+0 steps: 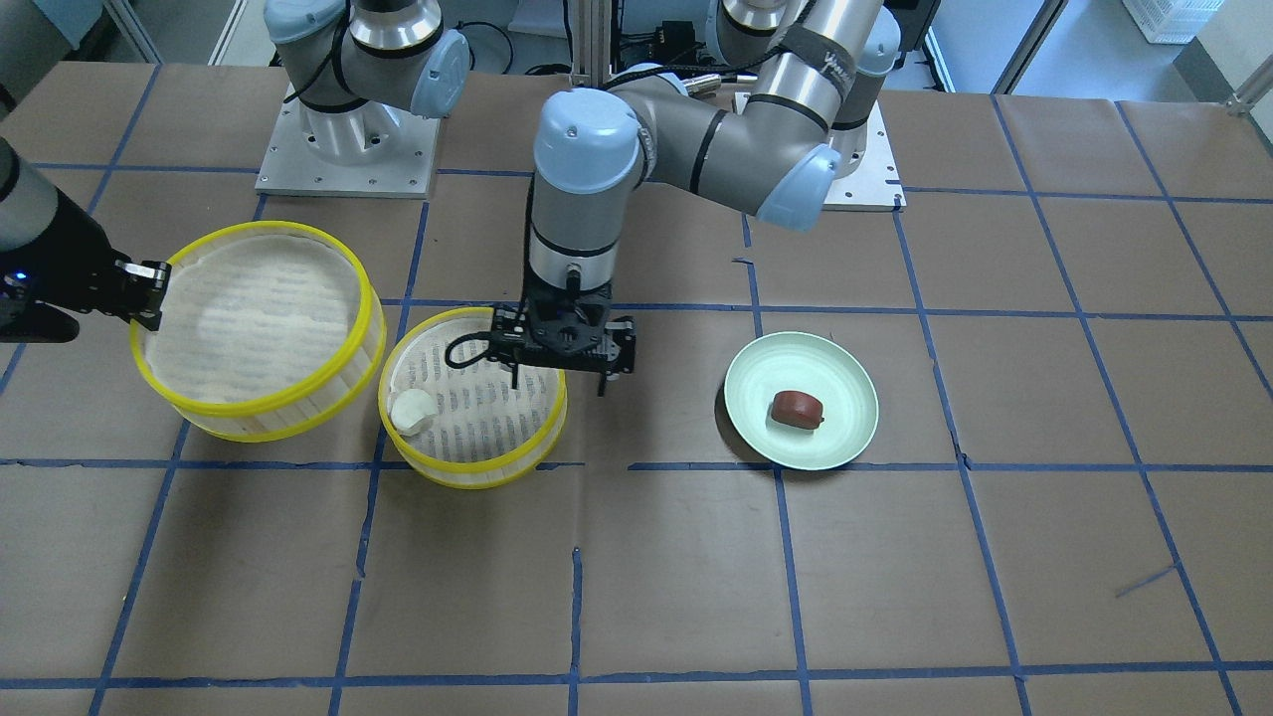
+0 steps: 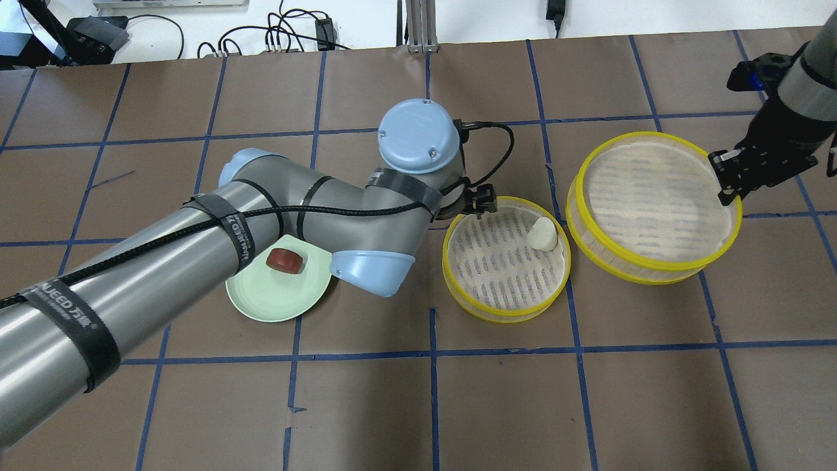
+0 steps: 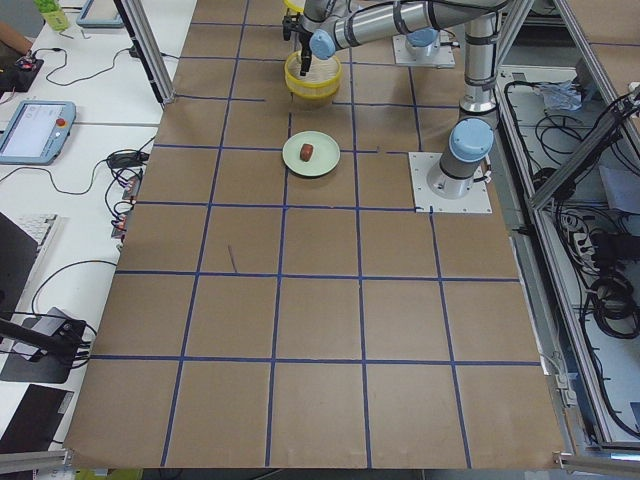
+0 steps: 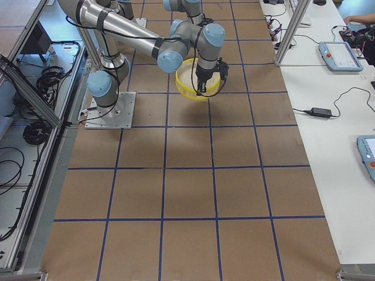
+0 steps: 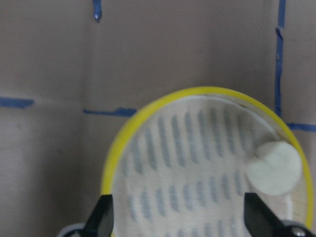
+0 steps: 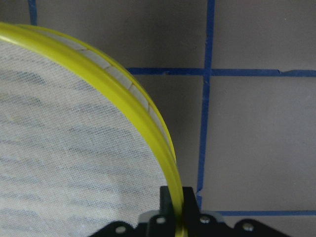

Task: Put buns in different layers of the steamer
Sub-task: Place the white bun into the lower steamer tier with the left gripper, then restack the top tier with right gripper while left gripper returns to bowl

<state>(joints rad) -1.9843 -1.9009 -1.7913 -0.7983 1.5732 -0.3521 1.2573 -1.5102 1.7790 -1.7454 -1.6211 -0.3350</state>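
Observation:
One steamer layer (image 1: 477, 473) stands on the table with the white bun (image 1: 411, 410) lying on its liner near the rim. My left gripper (image 1: 558, 386) hovers open and empty over that layer's edge. In the left wrist view the bun (image 5: 274, 168) lies just above the right finger's tip. My right gripper (image 1: 149, 293) is shut on the rim of the second, empty layer (image 1: 298, 410), which is held tilted in the air beside the first. The rim (image 6: 123, 89) runs between its fingers. The reddish-brown bun (image 1: 797, 409) lies on the pale green plate (image 1: 845, 438).
The plate (image 2: 261, 307) lies partly under my left forearm in the overhead view. Brown paper with blue tape lines covers the table. The arm bases (image 1: 348, 149) stand at the far edge.

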